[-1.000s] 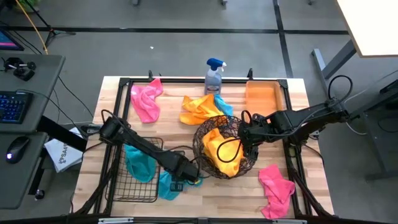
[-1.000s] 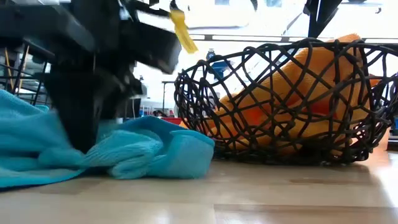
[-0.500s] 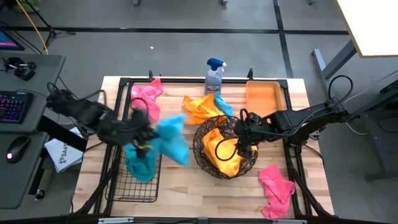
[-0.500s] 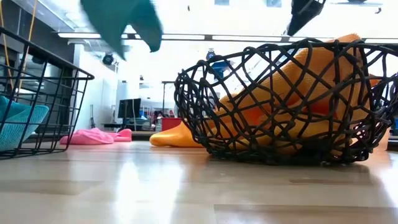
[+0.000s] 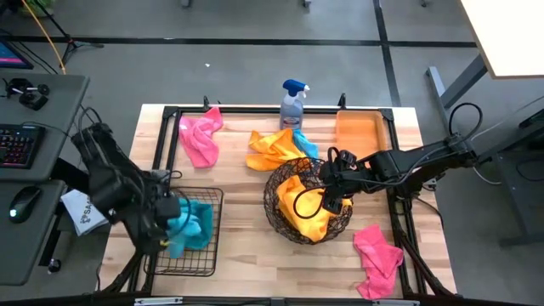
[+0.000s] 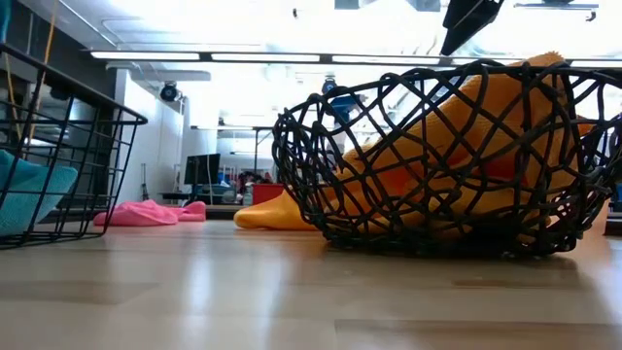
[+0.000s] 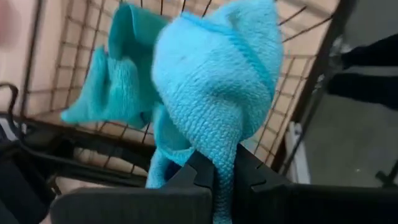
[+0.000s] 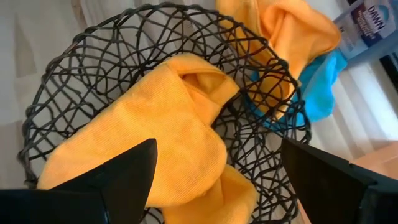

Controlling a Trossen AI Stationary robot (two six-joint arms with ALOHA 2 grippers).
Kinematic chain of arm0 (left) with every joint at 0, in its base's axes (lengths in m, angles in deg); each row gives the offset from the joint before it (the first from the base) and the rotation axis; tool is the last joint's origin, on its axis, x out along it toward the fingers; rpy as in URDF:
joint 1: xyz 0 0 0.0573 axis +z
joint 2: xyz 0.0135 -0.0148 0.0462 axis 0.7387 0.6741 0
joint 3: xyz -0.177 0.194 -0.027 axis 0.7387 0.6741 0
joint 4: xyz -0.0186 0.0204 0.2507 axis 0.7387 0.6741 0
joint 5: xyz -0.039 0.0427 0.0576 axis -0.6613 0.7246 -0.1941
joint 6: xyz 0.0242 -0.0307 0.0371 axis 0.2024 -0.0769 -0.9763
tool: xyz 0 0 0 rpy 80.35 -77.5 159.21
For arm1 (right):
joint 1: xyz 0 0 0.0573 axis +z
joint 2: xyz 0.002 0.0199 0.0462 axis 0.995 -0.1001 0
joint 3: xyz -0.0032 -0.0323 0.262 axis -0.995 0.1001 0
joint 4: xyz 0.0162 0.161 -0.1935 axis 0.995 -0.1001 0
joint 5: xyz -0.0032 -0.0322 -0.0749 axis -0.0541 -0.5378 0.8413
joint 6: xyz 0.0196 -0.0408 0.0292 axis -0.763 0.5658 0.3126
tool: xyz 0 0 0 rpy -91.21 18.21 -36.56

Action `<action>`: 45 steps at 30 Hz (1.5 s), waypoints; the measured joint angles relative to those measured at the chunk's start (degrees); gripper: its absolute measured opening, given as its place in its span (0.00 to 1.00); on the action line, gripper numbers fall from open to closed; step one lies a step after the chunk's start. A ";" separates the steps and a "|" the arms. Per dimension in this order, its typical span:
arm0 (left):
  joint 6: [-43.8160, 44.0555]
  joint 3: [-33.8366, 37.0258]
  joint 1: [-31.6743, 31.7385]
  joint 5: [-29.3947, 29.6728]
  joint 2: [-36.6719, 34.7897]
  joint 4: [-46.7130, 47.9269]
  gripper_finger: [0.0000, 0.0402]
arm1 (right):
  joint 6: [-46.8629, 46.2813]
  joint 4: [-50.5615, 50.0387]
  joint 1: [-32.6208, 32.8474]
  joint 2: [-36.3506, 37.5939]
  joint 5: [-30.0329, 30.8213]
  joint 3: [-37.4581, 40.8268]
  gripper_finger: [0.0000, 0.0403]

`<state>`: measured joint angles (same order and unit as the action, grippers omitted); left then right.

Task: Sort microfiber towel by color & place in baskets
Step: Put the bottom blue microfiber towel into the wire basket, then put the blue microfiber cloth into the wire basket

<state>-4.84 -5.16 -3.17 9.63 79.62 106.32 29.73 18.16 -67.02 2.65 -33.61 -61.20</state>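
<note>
Two arms are on my screens over the wooden desk (image 5: 255, 263). Going by size, I see the black wire-grid basket (image 5: 183, 255) at the desk's front left, with teal towels (image 5: 191, 223) bunched inside it; the left end effector (image 5: 170, 231) sits over that basket with its fingers pinched shut on a teal towel (image 7: 211, 106) that hangs down into the grid. Near the middle stands the round woven-wire bowl basket (image 5: 276, 204) holding an orange-yellow towel (image 5: 302, 204); the right end effector (image 5: 333, 183) hovers over its right rim, fingers spread wide and holding nothing. The orange tray (image 5: 361, 132) sits at the back right with nothing showing inside it. Loose on the desk I count an orange-yellow towel (image 5: 272, 149) just behind the bowl with a bit of teal cloth (image 5: 306, 146) against it, a pink towel (image 5: 200, 138) at the back left, and another pink towel (image 5: 378, 255) at the front right. A spray bottle (image 5: 293, 104) stands upright at the back edge.
</note>
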 joint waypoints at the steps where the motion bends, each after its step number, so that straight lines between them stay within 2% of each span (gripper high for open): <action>1: 0.32 1.39 -0.13 -0.17 0.57 -1.01 0.00 | 0.34 0.00 0.00 0.00 0.09 0.00 0.84; 7: -0.59 9.42 2.97 0.59 3.57 -12.42 0.01 | 1.84 -0.20 0.00 0.11 -1.12 0.00 0.84; 10: -6.47 11.16 5.37 -0.40 5.13 -18.22 0.05 | 1.88 -0.70 0.00 0.77 -3.29 0.00 0.84; 12: -9.46 11.31 7.28 -1.63 6.17 -18.00 0.10 | 1.76 -1.47 0.00 1.57 -3.93 0.00 0.84; 17: -16.39 11.33 12.40 -9.73 7.07 -14.58 0.26 | 0.05 -2.86 0.04 4.24 -5.09 0.00 0.84; 23: -17.94 11.29 16.59 -18.22 5.30 -8.01 0.48 | -3.43 -2.83 0.04 6.38 -5.16 0.00 0.84; 27: -19.48 11.29 18.05 -24.37 2.85 -9.85 0.58 | -5.16 -2.41 0.04 6.36 -5.03 0.00 0.84; 30: -20.68 11.29 19.91 -26.55 -0.14 -16.78 0.61 | -8.32 -0.14 -0.18 6.06 -0.97 0.00 0.84; 32: -21.40 11.27 22.01 -24.44 -3.02 -25.26 0.61 | -10.88 1.92 -1.28 6.01 3.02 0.02 0.84; 34: -23.23 11.14 24.79 -17.98 -5.85 -32.93 0.61 | -11.25 4.56 -4.31 6.05 4.94 0.02 0.84; 36: -26.86 11.12 28.50 -10.16 -8.22 -37.64 0.60 | -11.16 6.57 -9.30 6.02 4.24 0.02 0.84; 38: -33.53 11.12 32.98 -2.99 -9.81 -40.12 0.60 | -11.24 8.14 -16.01 5.85 1.91 0.02 0.84; 40: -40.67 11.12 37.92 1.35 -10.86 -41.66 0.59 | -10.98 9.54 -23.27 5.13 -2.46 0.00 0.84; 43: -49.45 11.36 45.59 4.28 -11.00 -43.45 0.58 | -9.11 10.07 -32.91 2.69 -8.95 0.02 0.84; 45: -54.75 13.14 50.31 3.25 -10.75 -47.47 0.58 | -7.37 10.14 -37.90 0.44 -12.58 0.02 0.84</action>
<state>-59.59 7.98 47.14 12.87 68.87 58.85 22.36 28.30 -104.92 3.08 -46.20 -61.18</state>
